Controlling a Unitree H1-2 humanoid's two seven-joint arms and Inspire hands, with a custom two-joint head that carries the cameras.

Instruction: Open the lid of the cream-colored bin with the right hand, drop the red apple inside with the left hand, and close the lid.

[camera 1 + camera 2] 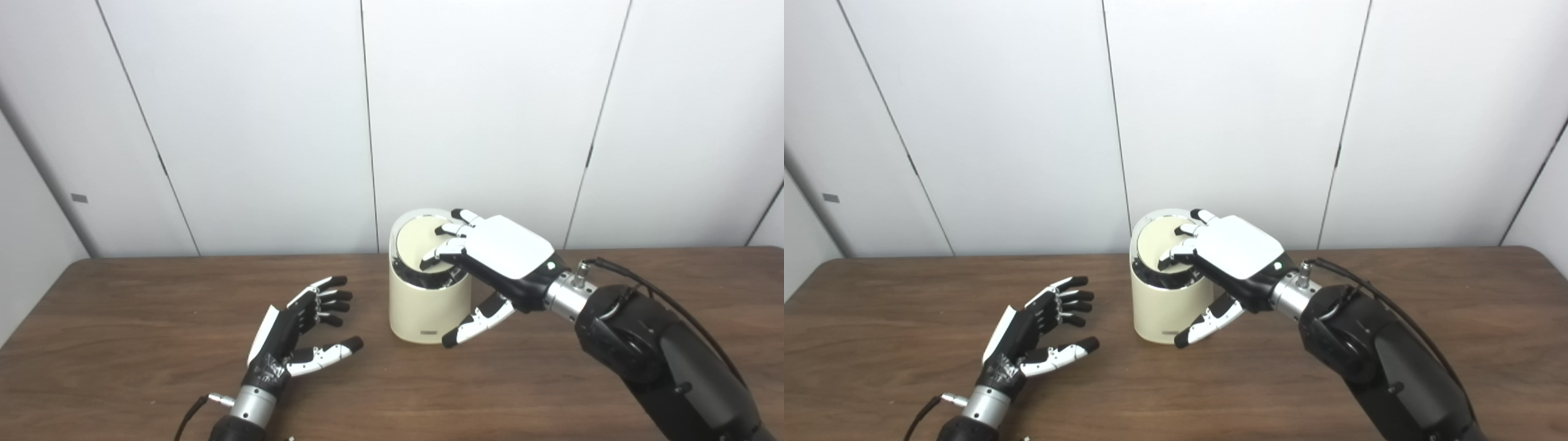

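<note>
Closing step, by the look of it: no red apple anywhere on the table [153, 294], so probably already inside, though unseen. Cream-colored bin [429, 309] upright mid-table, lid [416, 242] tilted up at the bin's 12 o'clock, dark rim showing beneath. Right hand [499, 260] over the bin's 3 o'clock side, fingers [442, 252] resting on the lid face, thumb down outside the wall, gripping nothing. Left hand [300, 334] at the bin's 9 o'clock, apart from it, spread and empty, palm toward the bin. Next: push the lid down flat until seated, gently, to avoid tipping. Small dark label low on the bin front, unreadable
</note>
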